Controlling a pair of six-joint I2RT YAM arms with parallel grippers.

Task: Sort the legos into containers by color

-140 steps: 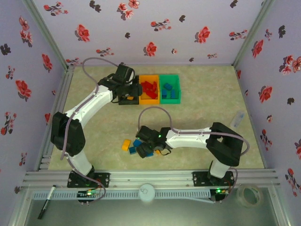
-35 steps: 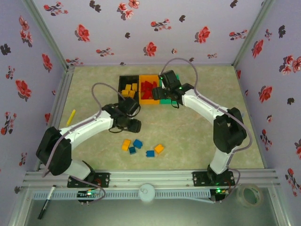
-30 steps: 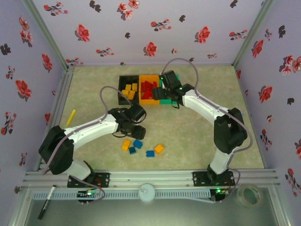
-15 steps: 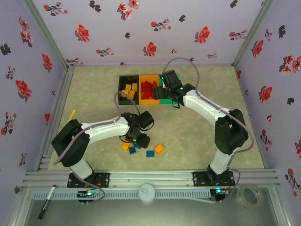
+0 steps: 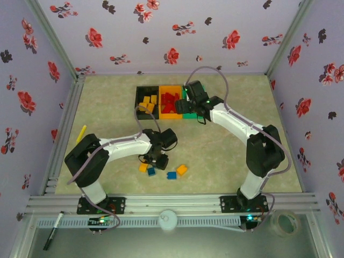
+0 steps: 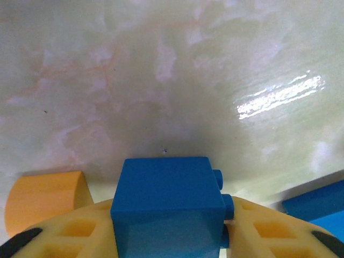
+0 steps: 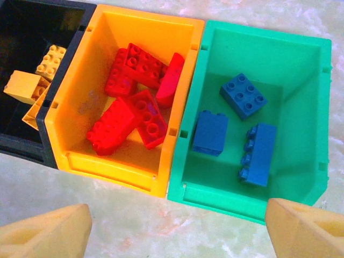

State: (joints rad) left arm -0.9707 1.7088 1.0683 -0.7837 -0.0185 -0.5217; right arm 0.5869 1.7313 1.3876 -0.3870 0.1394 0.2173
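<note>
My left gripper (image 5: 156, 159) is down at the loose legos on the table and shut on a blue lego (image 6: 166, 188), with a yellow finger pressed to each side. An orange lego (image 6: 45, 193) lies just left of it, another blue one (image 6: 317, 201) to the right. On the table I see a yellow lego (image 5: 143, 167), a blue lego (image 5: 172, 174) and an orange lego (image 5: 182, 170). My right gripper (image 7: 177, 226) hangs open and empty by the containers: the black bin (image 7: 21, 145) holds yellow legos (image 7: 24, 86), the orange bin (image 7: 107, 166) red legos (image 7: 134, 107), the green bin (image 7: 301, 54) blue legos (image 7: 242, 97).
A yellow stick (image 5: 80, 133) lies near the left wall. On the front rail are a black marker (image 5: 54, 236), a white round cap (image 5: 168, 219) and a tape roll (image 5: 284, 223). Flowered walls close in the table on three sides.
My left arm has swung from beside the black bin down to the loose legos, and its jaws have closed on a blue lego. The right arm has moved up from the loose legos to the bins.
</note>
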